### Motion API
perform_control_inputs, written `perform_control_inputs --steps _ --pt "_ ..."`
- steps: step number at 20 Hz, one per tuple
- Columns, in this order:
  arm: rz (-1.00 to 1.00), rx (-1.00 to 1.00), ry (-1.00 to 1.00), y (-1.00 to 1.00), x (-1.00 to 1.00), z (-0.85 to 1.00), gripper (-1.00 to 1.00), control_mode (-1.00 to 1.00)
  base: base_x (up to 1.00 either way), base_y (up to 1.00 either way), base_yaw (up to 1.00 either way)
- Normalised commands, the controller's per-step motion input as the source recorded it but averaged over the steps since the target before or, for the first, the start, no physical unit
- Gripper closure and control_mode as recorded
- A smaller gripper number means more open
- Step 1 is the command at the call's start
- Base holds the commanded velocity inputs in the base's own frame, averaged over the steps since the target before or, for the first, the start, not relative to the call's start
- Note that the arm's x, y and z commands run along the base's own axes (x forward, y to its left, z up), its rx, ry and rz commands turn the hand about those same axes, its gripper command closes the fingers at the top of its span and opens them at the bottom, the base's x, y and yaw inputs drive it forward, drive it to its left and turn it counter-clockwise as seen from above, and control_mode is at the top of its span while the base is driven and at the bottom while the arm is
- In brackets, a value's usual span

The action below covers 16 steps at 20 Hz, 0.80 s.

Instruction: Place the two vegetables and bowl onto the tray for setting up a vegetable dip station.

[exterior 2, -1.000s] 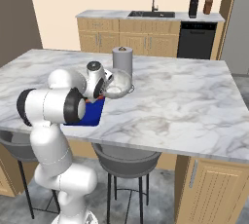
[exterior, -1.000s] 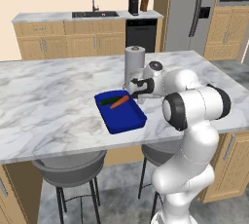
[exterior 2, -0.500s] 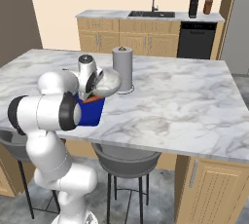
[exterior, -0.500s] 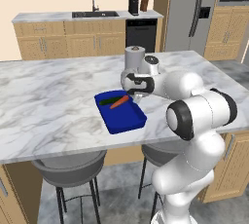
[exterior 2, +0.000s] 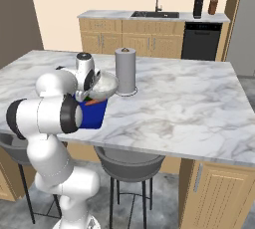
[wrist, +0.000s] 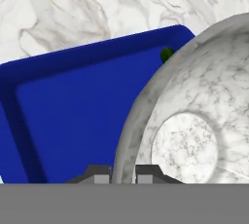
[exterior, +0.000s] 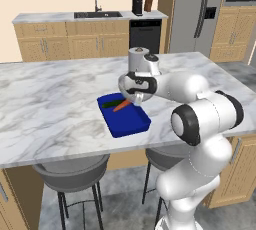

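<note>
The whitish-grey marbled bowl (wrist: 194,130) hangs from my gripper (wrist: 123,174), which is shut on its rim. In the right base view the bowl (exterior 2: 104,85) is held just above the deep blue tray (exterior 2: 94,116), over the tray's far end. The orange carrot (exterior: 121,105) and the dark green cucumber (exterior: 110,104) lie in that end of the tray (exterior: 127,124). In the hand view the bowl covers most of the cucumber, leaving one green tip (wrist: 167,54). My gripper (exterior: 135,96) sits over the tray's far right corner.
A tall grey paper towel roll (exterior 2: 125,71) stands upright on the marble island (exterior: 55,104) just behind the bowl and the hand. Stools (exterior: 70,174) stand under the island's near edge. The back wall has cabinets and a sink.
My arm has carried the bowl sideways, away from the paper towel roll and over the tray's far end. The jaws stay shut on the rim. The carrot and cucumber have not moved.
</note>
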Motion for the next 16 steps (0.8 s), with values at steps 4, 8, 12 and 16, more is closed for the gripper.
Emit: perform_control_inputs --steps 4,8,12,16 --pt "0.03 0.0 0.0 0.18 0.0 -0.21 1.0 -1.0 0.0 0.0 0.0" --pt "0.03 0.0 0.0 0.23 0.0 -0.3 1.0 -1.0 0.0 0.0 0.0" --pt "0.04 0.0 0.0 0.13 0.0 -0.24 1.0 -1.0 0.0 0.0 0.0" --pt "0.05 0.0 0.0 0.09 -0.03 -0.15 1.0 -1.0 0.0 0.0 0.0"
